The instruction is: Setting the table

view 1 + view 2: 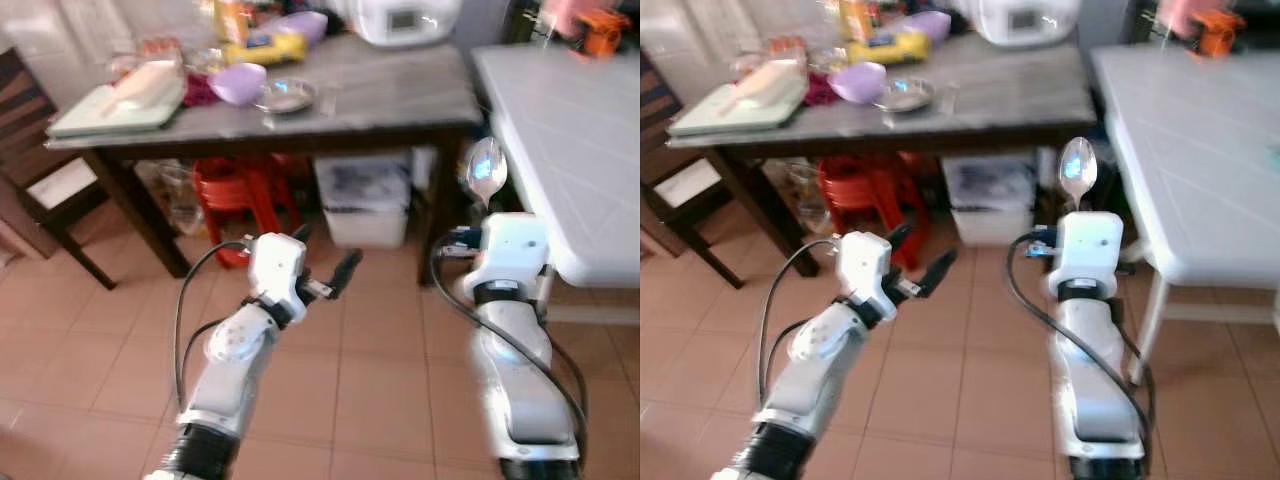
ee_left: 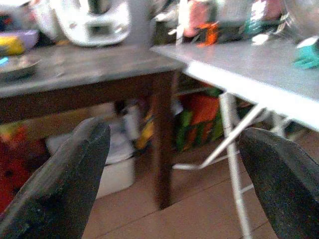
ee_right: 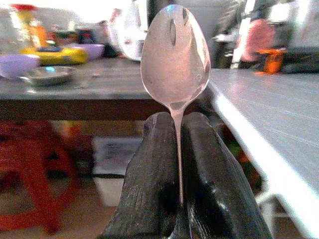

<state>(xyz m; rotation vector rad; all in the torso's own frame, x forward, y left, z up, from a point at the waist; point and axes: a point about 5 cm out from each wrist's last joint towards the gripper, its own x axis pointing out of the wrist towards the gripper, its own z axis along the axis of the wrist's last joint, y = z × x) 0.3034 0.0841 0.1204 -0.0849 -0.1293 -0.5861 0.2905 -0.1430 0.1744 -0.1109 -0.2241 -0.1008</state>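
My right gripper [image 3: 177,122] is shut on the thin handle of a metal spoon [image 3: 174,55], which stands upright with its bowl on top. From the head the spoon [image 1: 486,170] rises just above the right wrist, close to the near corner of the white table [image 1: 570,140]. My left gripper [image 1: 325,255] is held out over the tiled floor with its black fingers [image 2: 60,184] spread wide and nothing between them. On the grey-topped wooden table [image 1: 400,95] ahead lie a purple bowl [image 1: 238,82] and a small metal dish [image 1: 286,95].
The wooden table also carries a white rice cooker [image 1: 400,20], a pale green tray [image 1: 100,115], a yellow bottle and jars. Under it stand red stools [image 1: 240,190] and a white bin [image 1: 365,205]. A dark chair [image 1: 30,150] stands at the left.
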